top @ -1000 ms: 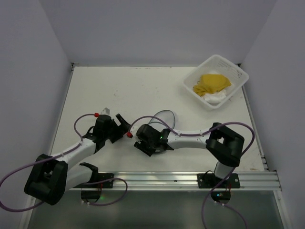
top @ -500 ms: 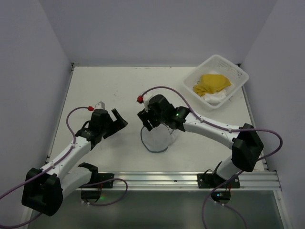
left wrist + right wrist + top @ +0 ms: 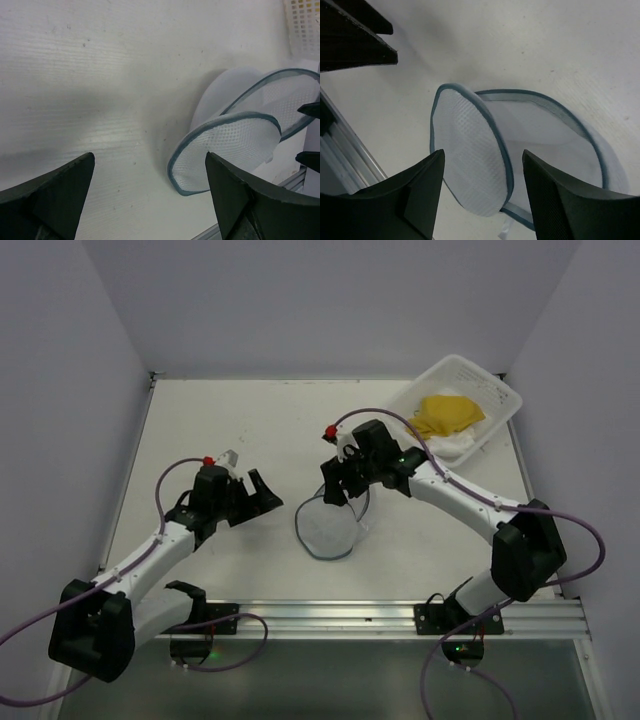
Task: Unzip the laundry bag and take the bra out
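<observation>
Two arms: both reach toward mid-counter (image 3: 220, 420).
Laundry bag (image 3: 328, 530): lying on the counter toward its near edge, its two dark-rimmed mesh halves gaping.
Left gripper (image 3: 266, 492): just left of the bag, jaws apart, empty.
Right gripper (image 3: 338, 490): over the bag's far rim, jaws apart, empty.
Tub (image 3: 500, 400): far right corner, yellow cloth (image 3: 447, 412) inside.

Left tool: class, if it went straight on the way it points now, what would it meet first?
Probably the laundry bag, at its open mesh flap, slightly right of centre; depth is unclear.
</observation>
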Motion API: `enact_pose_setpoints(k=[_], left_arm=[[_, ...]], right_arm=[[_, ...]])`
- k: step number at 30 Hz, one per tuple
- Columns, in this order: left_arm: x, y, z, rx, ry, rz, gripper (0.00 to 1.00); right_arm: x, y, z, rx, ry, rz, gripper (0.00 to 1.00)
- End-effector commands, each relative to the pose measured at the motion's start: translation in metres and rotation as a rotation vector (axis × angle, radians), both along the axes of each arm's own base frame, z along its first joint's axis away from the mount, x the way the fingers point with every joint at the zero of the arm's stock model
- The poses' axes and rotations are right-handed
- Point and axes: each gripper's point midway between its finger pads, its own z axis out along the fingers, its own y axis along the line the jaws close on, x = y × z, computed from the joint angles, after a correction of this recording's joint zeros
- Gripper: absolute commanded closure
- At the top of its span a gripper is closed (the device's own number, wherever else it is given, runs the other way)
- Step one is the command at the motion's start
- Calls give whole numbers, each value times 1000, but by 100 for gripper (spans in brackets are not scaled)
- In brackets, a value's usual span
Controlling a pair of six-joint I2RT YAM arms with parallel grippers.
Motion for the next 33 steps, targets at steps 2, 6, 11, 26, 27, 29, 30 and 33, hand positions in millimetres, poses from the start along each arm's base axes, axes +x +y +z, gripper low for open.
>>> enact_pose_setpoints(k=[2,6,11,26,27,29,30,33], left_arm=[[4,-12,8,-34,-54,-85,6],[4,-14,4,-37,-46,-100,7],[3,-14,1,-35,-39,-110,7],[6,-22,1,-62,-37,-139,8],[6,-22,2,-65,-37,-141,8],[7,-23,3,-68,-40,-143,8],[7,-23,2,-70,-37,-143,8],[8,-27,6,-90,-41,-152,9]], right_arm=[[-10,13,-14,47,101,110,36],[-1,15,-27,38,129,117,38],[3,19,-33,34,142,133,50],[-2,5,54,268,64,58,100],[2,0,53,284,52,33,100],[2,-3,59,335,55,5,100],[1,-6,64,369,23,-1,100],[1,-10,71,435,20,-10,100]])
